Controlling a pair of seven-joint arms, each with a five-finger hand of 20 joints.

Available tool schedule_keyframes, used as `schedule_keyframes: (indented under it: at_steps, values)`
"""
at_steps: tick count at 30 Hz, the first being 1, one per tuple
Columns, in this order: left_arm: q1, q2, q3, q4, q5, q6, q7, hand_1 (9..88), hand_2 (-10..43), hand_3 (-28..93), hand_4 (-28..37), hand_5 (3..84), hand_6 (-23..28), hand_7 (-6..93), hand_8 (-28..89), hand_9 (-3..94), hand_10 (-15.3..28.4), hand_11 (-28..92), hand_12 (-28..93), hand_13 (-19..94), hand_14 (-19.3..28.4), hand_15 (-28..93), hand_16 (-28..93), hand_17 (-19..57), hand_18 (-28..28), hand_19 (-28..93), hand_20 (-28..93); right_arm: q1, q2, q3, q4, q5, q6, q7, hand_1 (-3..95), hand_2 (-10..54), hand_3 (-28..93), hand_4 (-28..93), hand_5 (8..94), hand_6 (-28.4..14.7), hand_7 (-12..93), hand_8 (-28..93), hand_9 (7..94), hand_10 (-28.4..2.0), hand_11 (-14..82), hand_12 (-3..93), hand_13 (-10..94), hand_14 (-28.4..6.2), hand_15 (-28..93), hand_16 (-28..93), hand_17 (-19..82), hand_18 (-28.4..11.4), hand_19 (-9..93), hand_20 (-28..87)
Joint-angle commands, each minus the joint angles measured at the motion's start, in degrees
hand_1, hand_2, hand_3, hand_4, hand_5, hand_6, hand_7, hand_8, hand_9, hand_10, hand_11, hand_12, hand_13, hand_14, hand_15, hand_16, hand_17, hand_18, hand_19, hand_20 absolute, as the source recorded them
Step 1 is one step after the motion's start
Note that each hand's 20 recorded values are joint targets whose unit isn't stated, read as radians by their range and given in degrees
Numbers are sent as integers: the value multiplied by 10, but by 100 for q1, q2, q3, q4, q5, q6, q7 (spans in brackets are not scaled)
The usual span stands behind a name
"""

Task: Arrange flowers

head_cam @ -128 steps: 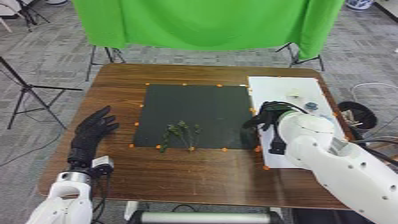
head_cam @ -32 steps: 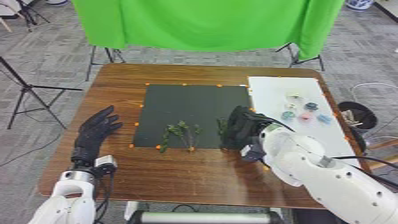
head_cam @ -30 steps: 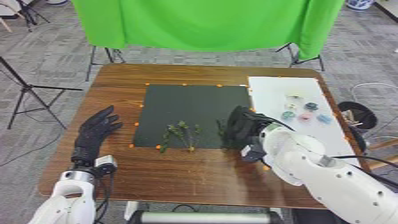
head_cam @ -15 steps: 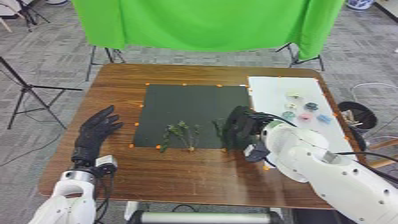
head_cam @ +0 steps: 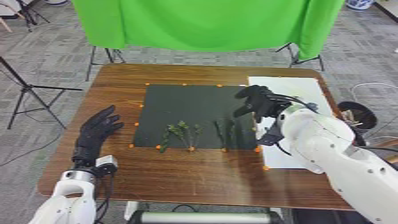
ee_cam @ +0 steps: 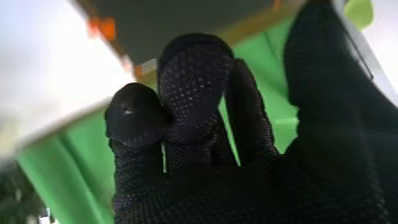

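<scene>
Sev. grn stems on dk mat | R hand over mat edge, loose, empty | L hand relaxed

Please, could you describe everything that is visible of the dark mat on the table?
The flat, dark grey, rectangular mat lies on the brown wooden table, beside the white sheet. It looks smooth and matte. Small orange markers sit along its edges. Green leafy stems lie on its near part; the right hand hovers over its right edge.
</scene>
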Motion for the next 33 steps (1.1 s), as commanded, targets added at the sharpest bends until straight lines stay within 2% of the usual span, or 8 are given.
schedule_keyframes:
  at_steps: [1,5,8,9,29,33]
  values:
    - [116,-48,120,82,-1,-88,-130,297,-95,711,-233,393,-12,164,-92,418,120,175,110,370,166,287,6,62,155,101,201,123,601,214,198,-1203,-85,558,294,-95,681,-139,402,7,136,-54,477,-177,65,196,813,-67,612,278,552,-160,932,479]
    - [137,-58,104,76,-5,-89,-120,298,-95,710,-233,392,-11,162,-92,418,120,176,110,369,167,287,6,62,154,101,201,-72,763,362,472,-1186,-461,798,280,-95,668,-143,409,10,136,-49,474,-189,72,208,805,-72,619,272,547,-166,932,481]
    - [133,-58,100,77,-16,-80,-114,298,-95,709,-232,393,-12,162,-91,418,120,176,110,369,167,288,7,62,155,102,202,-347,850,557,542,-1120,-472,887,279,-95,666,-144,418,13,138,-47,475,-194,81,217,804,-75,622,269,546,-168,932,483]
    - [175,-65,74,51,-13,-58,-123,298,-95,709,-231,393,-11,162,-91,419,120,176,110,369,167,288,7,62,155,102,202,-360,833,562,592,-1096,-471,902,280,-95,666,-145,420,13,139,-47,477,-196,85,219,805,-76,625,269,546,-168,932,484]
    - [84,-104,161,99,4,-108,-137,299,-95,708,-230,395,-13,163,-91,419,119,176,110,370,165,288,7,62,155,101,201,-660,598,327,826,-922,139,879,331,-95,684,-144,476,15,184,-61,536,-184,141,221,819,-64,658,260,569,-166,932,528]
    - [93,-105,159,91,7,-106,-150,299,-95,708,-231,395,-13,163,-91,419,119,175,109,370,165,287,6,61,155,102,201,-754,562,168,902,-1035,468,909,370,-95,690,-151,510,17,202,-70,558,-176,160,221,827,-61,663,259,579,-163,932,537]
